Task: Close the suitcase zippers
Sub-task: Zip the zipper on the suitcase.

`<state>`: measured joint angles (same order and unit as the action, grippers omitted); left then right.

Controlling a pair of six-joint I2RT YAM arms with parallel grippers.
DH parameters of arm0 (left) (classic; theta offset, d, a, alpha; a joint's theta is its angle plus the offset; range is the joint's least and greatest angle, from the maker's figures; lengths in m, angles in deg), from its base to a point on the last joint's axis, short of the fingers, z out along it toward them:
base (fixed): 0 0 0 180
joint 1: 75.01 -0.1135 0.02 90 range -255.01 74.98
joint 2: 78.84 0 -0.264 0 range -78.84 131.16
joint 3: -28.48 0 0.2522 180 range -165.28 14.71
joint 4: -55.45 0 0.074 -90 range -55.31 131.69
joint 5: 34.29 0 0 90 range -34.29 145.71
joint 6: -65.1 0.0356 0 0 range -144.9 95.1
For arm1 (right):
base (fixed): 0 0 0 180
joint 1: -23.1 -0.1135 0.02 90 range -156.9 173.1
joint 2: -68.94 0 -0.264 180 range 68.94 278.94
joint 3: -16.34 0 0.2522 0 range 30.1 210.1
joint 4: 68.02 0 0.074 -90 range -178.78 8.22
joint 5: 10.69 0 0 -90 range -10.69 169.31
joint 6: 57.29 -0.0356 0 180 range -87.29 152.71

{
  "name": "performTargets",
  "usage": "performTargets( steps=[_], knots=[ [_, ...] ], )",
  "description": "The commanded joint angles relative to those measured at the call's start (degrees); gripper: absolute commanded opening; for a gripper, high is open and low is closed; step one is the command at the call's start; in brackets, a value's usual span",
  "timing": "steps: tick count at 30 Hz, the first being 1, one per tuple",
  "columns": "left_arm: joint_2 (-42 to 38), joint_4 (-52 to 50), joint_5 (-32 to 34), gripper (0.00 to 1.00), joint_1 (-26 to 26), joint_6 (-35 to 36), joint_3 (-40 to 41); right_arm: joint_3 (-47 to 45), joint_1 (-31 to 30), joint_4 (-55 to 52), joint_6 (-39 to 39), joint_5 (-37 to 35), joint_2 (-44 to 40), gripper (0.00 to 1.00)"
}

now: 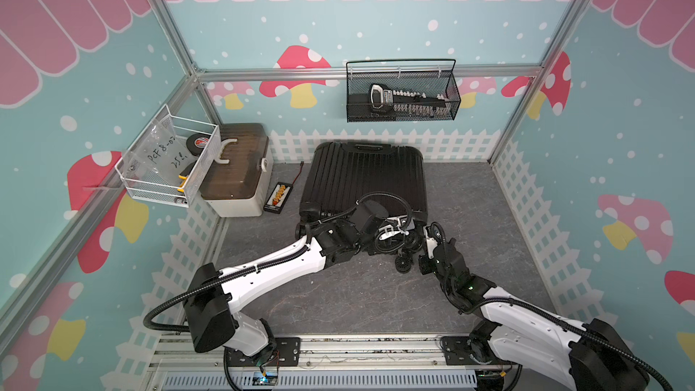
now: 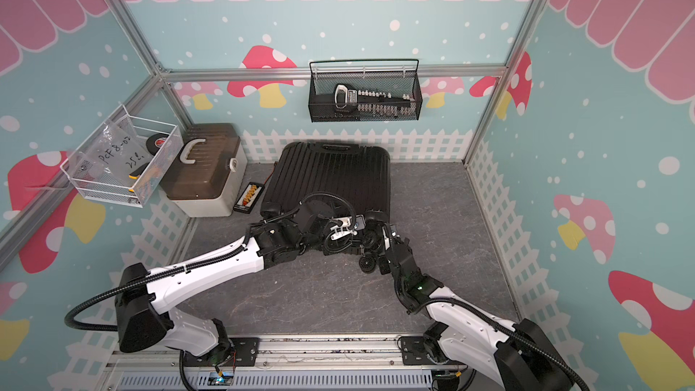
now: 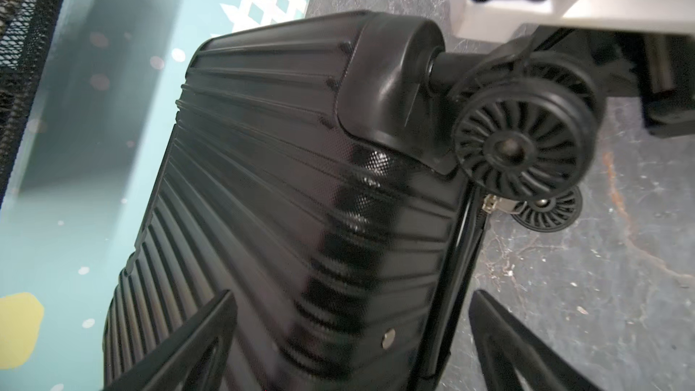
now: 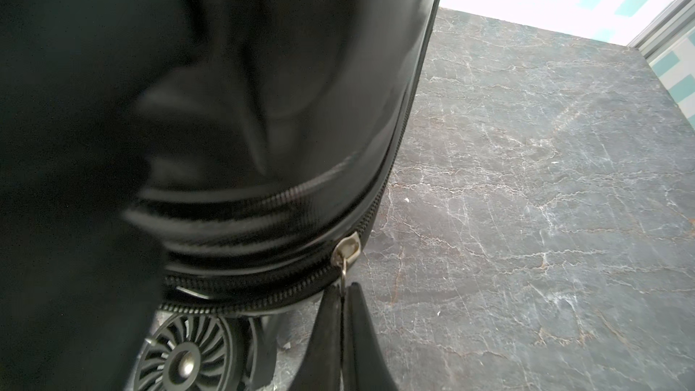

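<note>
Zipping step: right gripper [image 4: 343,289] pinches the pull tab [image 4: 343,271] at lower centre, left gripper [image 3: 351,297] spread wide; next, draw along the zippers [image 4: 377,197]

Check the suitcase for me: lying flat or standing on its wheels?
Lying flat. In both top views the suitcase shows its ribbed shell facing up, and a wheel juts out sideways from its corner.
</note>
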<state>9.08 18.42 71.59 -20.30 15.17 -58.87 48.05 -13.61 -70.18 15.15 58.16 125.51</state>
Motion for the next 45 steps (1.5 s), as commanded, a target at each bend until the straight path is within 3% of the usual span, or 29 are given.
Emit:
performTargets(
  steps=[1, 7, 17, 34, 40, 45],
  knots=[
    [2.4, 2.1, 1.3, 0.97, -0.2, 4.0, -3.1, -1.0, -0.1, -0.7, 1.0, 3.0, -0.7, 0.00],
    [6.5, 1.3, -0.1, 0.97, -1.8, 1.1, -6.6, -1.3, -0.1, -1.0, 1.5, 5.1, -2.0, 0.00],
    [11.1, -0.3, -2.4, 0.96, -5.0, -3.5, -10.2, -3.3, 0.0, 2.5, 3.6, 15.0, -4.5, 0.00],
    [15.8, -0.3, -5.0, 0.95, -6.8, -7.6, -11.9, -3.2, 0.0, 13.8, 3.8, 31.4, 2.4, 0.00],
    [16.1, -0.3, -7.0, 0.94, -7.1, -8.4, -11.8, -3.0, -0.1, 14.3, 3.5, 30.7, 3.6, 0.00],
    [14.9, -0.8, -11.2, 0.94, -7.1, -9.4, -12.4, -3.7, -0.1, 11.3, 2.8, 24.8, 1.5, 0.04]
  ],
)
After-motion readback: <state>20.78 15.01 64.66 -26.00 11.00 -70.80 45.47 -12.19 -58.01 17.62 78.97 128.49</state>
